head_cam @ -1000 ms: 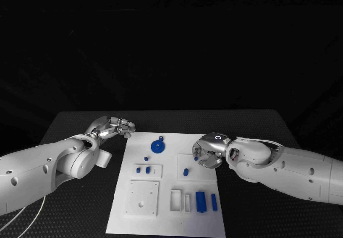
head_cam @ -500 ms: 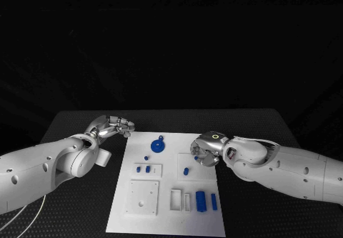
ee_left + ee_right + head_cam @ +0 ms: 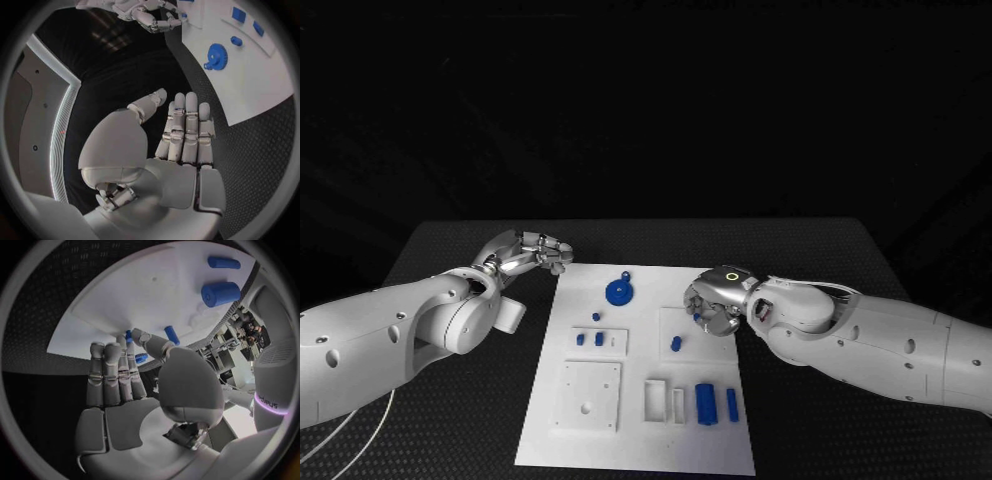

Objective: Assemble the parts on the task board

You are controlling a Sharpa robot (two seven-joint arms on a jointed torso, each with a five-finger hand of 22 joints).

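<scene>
The left arm enters over the black table (image 3: 459,420) and ends with the left hand (image 3: 524,252) above the bare tabletop, just off the far left corner of the task board (image 3: 639,440). In the left wrist view that hand (image 3: 181,135) shows its fingers (image 3: 190,115) straight and pressed side by side, the thumb standing apart, with nothing between them. It touches neither the board nor any part.

The right arm reaches in across the table's right side. The right hand (image 3: 718,305) hangs over the board's right edge, its back turned up toward the head camera. In the right wrist view this hand (image 3: 125,390) holds its fingers (image 3: 106,370) extended and close together, the thumb bent across toward them. A small blue piece (image 3: 128,335) shows at the fingertips and another just beside the thumb; whether either is pinched cannot be told.

The board carries several raised white fixtures. A small block (image 3: 599,343) on the left holds two short blue pegs (image 3: 590,339) standing in it. A larger square plate (image 3: 590,396) lies nearer the robot, with a narrow slotted holder (image 3: 656,398) beside it. A blue gear (image 3: 619,293) lies flat near the far edge, well apart from both hands. A small blue peg (image 3: 675,345) sits just below the right hand. A blue cylinder (image 3: 705,405) and a thinner blue pin (image 3: 731,406) lie side by side near the board's right edge.
</scene>
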